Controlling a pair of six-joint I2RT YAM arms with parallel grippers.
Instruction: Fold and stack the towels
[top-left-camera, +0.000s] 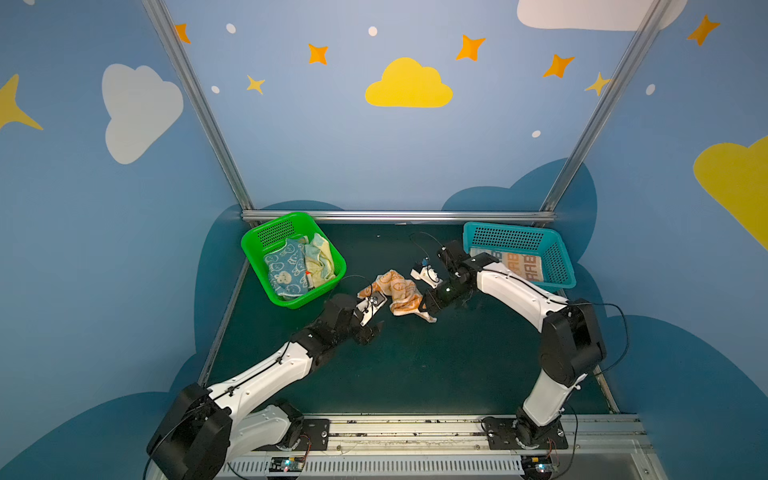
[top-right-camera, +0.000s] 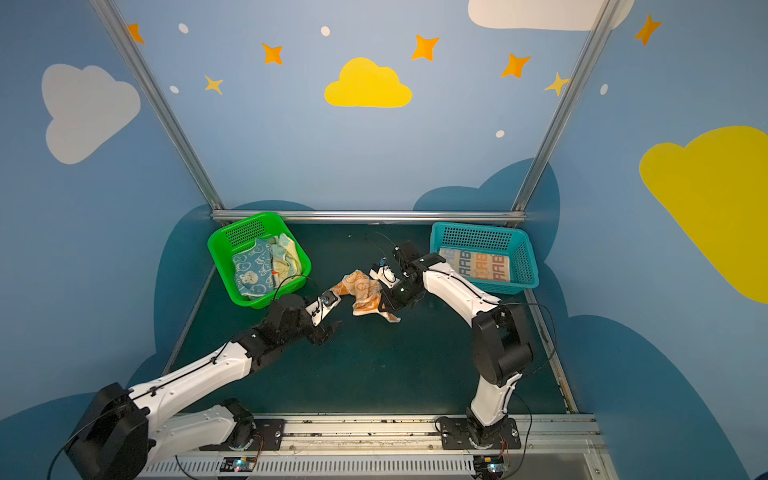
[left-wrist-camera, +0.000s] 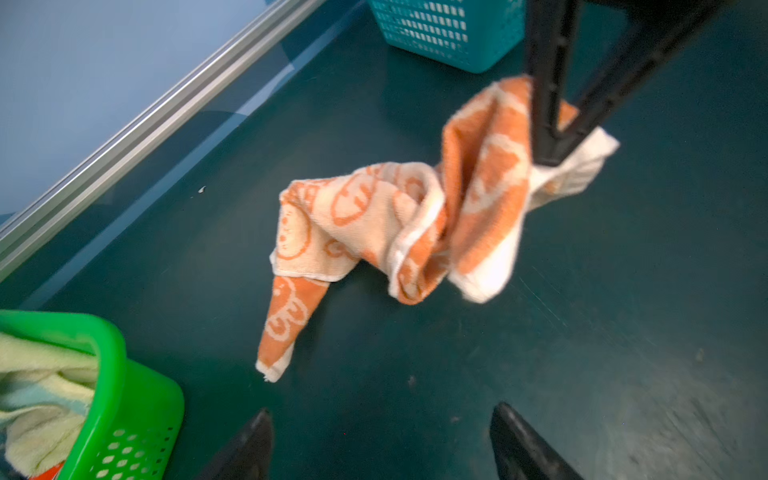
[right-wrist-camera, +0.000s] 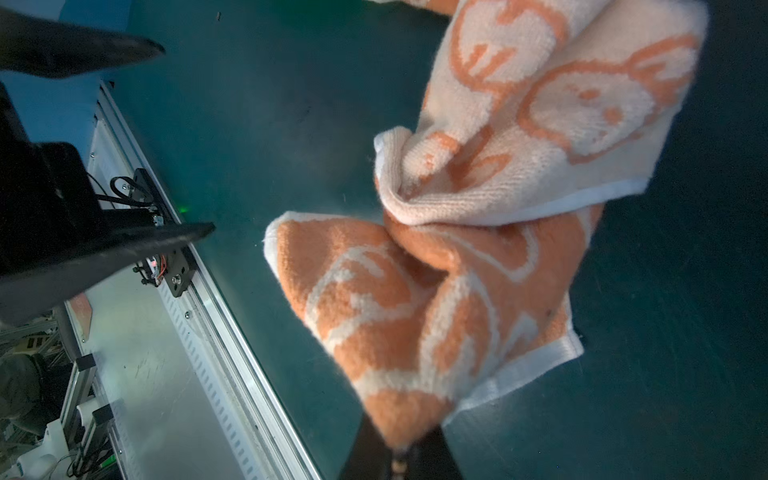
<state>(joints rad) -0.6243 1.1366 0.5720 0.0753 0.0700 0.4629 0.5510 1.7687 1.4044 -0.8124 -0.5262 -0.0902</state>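
A crumpled orange towel (top-left-camera: 397, 293) (top-right-camera: 363, 291) with white rabbit figures lies mid-table, one corner lifted. My right gripper (top-left-camera: 424, 309) (right-wrist-camera: 397, 453) is shut on that corner, and the cloth (right-wrist-camera: 478, 249) hangs bunched from it. My left gripper (top-left-camera: 376, 328) (left-wrist-camera: 380, 415) stands open just in front of the towel's (left-wrist-camera: 395, 224) left end, touching nothing, with only bare mat between its fingers. A blue towel (top-left-camera: 286, 270) and a pale yellow towel (top-left-camera: 320, 259) lie loose in the green basket (top-left-camera: 286, 216). A folded towel with lettering (top-left-camera: 521, 266) lies flat in the teal basket (top-left-camera: 503, 241).
The green basket stands at the back left and the teal one at the back right of the dark green mat (top-left-camera: 415, 365). An aluminium rail (top-left-camera: 395, 216) runs along the back edge, and the arms' mounting rail (top-left-camera: 415, 428) along the front.
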